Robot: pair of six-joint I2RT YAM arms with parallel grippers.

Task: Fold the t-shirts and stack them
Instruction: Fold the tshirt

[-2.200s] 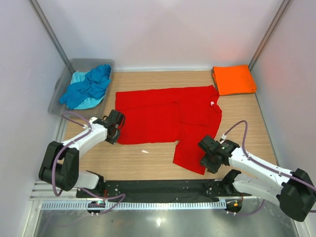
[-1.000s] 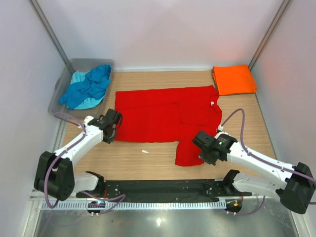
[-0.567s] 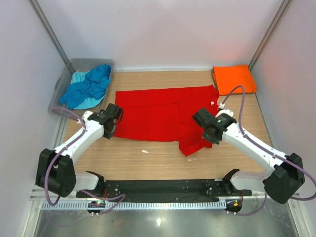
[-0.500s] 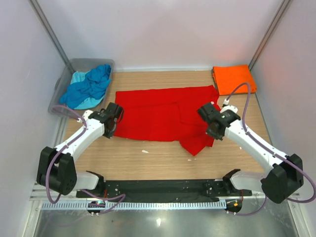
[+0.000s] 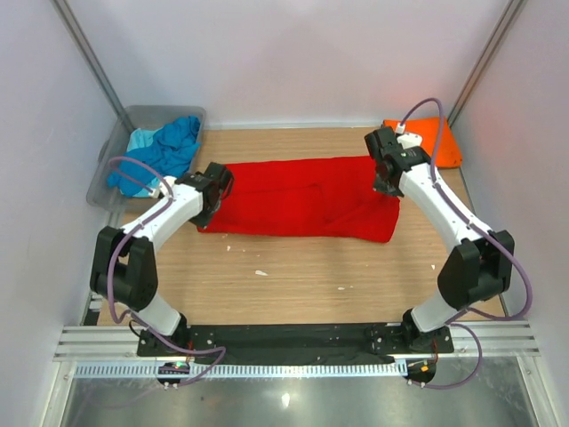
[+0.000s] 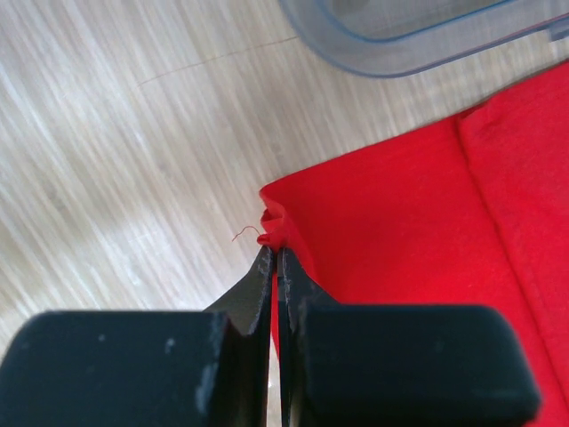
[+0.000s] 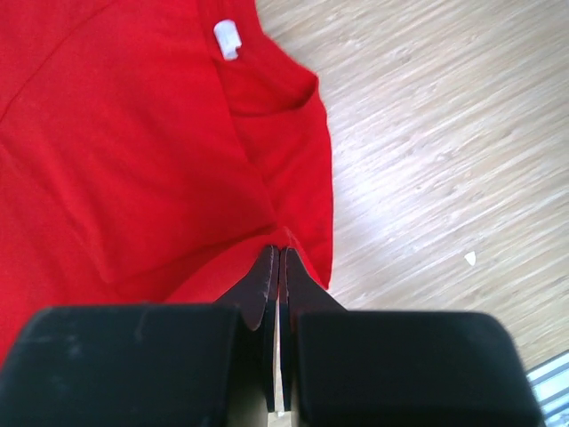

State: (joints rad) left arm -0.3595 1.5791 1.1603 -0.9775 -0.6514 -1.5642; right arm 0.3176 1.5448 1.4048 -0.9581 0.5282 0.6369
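Note:
The bright red t-shirt (image 5: 302,197) lies folded lengthwise into a wide band across the middle of the wooden table. My left gripper (image 5: 213,189) is shut on its left corner, seen as pinched red cloth (image 6: 373,205) in the left wrist view at my fingertips (image 6: 263,267). My right gripper (image 5: 385,178) is shut on its right edge near the collar; the white neck label (image 7: 227,38) shows in the right wrist view. The folded orange t-shirt (image 5: 440,140) lies at the back right, partly hidden by my right arm. Blue and pale turquoise shirts (image 5: 160,151) lie bunched in the tub.
The grey translucent tub (image 5: 116,156) stands at the back left; its rim (image 6: 400,53) shows close to my left gripper. Small white scraps (image 5: 260,272) lie on the wood in front of the shirt. White walls enclose the table on three sides.
My right gripper has carried the shirt's near edge away from me and over the far half. The shirt is now a narrower band. My right arm has swung far back toward the orange shirt.

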